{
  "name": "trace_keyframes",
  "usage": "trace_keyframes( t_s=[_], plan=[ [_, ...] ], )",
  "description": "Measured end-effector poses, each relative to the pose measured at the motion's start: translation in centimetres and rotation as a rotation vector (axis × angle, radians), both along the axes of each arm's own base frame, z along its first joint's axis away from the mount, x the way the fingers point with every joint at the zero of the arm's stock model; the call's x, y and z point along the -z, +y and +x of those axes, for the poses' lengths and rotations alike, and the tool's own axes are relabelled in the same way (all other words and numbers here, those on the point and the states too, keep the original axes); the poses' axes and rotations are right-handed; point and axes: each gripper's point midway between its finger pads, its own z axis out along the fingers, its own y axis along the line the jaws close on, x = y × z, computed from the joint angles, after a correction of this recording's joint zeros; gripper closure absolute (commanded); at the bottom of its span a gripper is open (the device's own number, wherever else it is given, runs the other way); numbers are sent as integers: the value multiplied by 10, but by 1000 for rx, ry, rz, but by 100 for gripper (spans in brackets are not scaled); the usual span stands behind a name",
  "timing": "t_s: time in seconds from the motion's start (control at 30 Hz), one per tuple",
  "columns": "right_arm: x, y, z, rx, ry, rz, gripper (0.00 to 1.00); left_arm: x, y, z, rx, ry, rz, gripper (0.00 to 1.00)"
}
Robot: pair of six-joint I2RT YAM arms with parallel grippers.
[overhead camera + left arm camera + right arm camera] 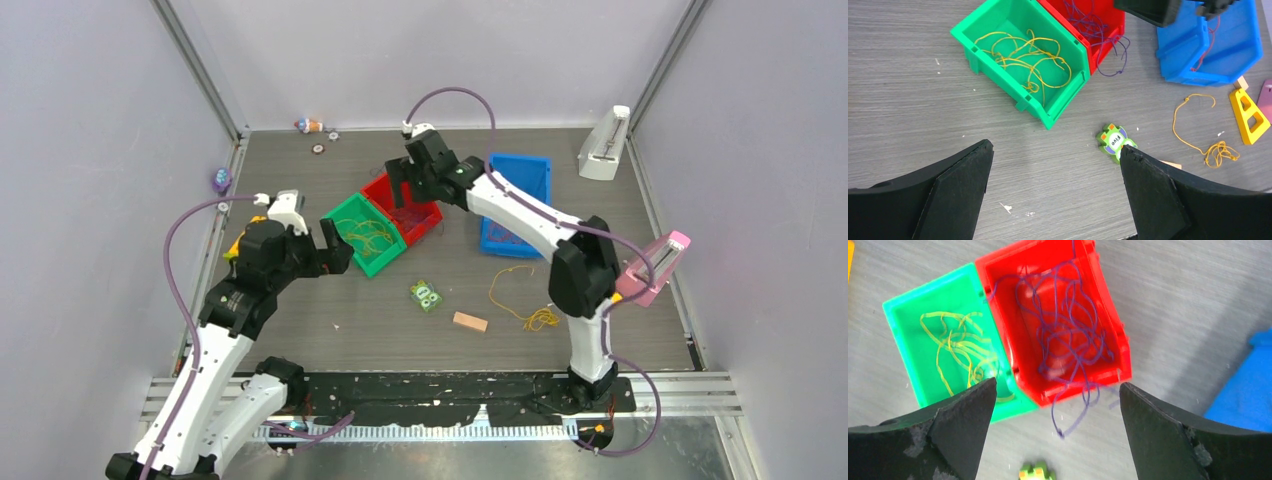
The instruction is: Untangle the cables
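The right tool (1057, 382) gapes empty above purple cables (1075, 347) in red bin (1115, 350); left tool (1056, 145) likewise spread wide.

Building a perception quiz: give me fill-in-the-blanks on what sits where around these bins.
The green plastic bin holds thin wires coloured ___.
Beside it, the red plastic bin holds a wire tangle of dark ___.
One loose yellow wire lies on the grey table, outside every ___.
The right pincer hangs ___ above the red bin.
Missing: yellow; purple; bin; open.
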Motion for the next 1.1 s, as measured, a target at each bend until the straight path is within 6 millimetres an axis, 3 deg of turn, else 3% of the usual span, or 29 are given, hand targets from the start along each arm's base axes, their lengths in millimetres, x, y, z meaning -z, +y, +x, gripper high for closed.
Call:
trace_keyframes(
  t_s=[0.27, 0.53, 0.67, 0.8, 0.93, 1.1],
  plan=[
    [-19, -63, -58, 63, -13, 73, 4, 22, -19, -7, 96, 58, -47, 1],
    [18, -139, -101, 191, -16, 140, 3, 70, -53, -6, 177, 199, -53, 3],
    [15, -160, -120, 208, -72, 179, 3, 79, -80, -8, 266, 233, 42, 4],
    [-2, -175, -133, 218, -168, 248, 2, 71, -101, 5, 322, 183, 151, 7],
    [-13, -185, -143, 223, -229, 294, 2, 65, -114, 33, 328, 141, 265, 11],
    [-24, -196, -155, 227, -279, 333, 2, 71, -133, 70, 346, 142, 373, 13]
  ],
)
